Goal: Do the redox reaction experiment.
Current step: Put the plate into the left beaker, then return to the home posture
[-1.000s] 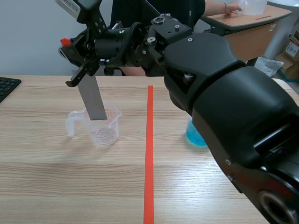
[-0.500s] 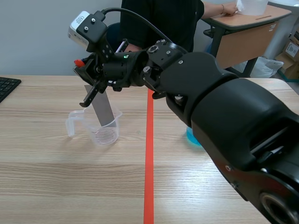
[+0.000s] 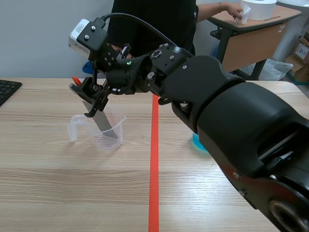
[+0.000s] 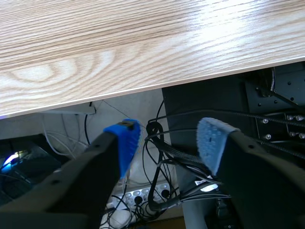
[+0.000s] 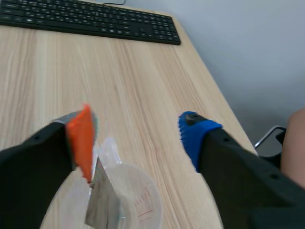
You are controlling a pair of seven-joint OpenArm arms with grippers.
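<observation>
A clear plastic beaker (image 3: 112, 137) with a handle stands on the table, left of the red tape line. A grey metal strip (image 3: 105, 123) leans tilted inside it. My right gripper (image 3: 90, 99), reaching across from the right, hangs just above the beaker. In the right wrist view this gripper (image 5: 138, 136) is open, its grey pad and blue pad wide apart. There the strip (image 5: 101, 202) lies with its orange handle against the grey-padded finger, its lower end in the beaker (image 5: 136, 202). My left gripper (image 4: 167, 143) is open with nothing between its fingers, out past the table's front edge.
A beaker of blue liquid (image 3: 199, 142) stands right of the tape line, mostly hidden behind my right arm. A black keyboard (image 3: 7, 90) lies at the far left edge. A person stands across the table. Cables hang under the table edge (image 4: 143, 86).
My right gripper came down with the strip into the beaker, then spread its fingers. The strip went from hanging upright to leaning tilted in the beaker. The left gripper was closed earlier and is now open.
</observation>
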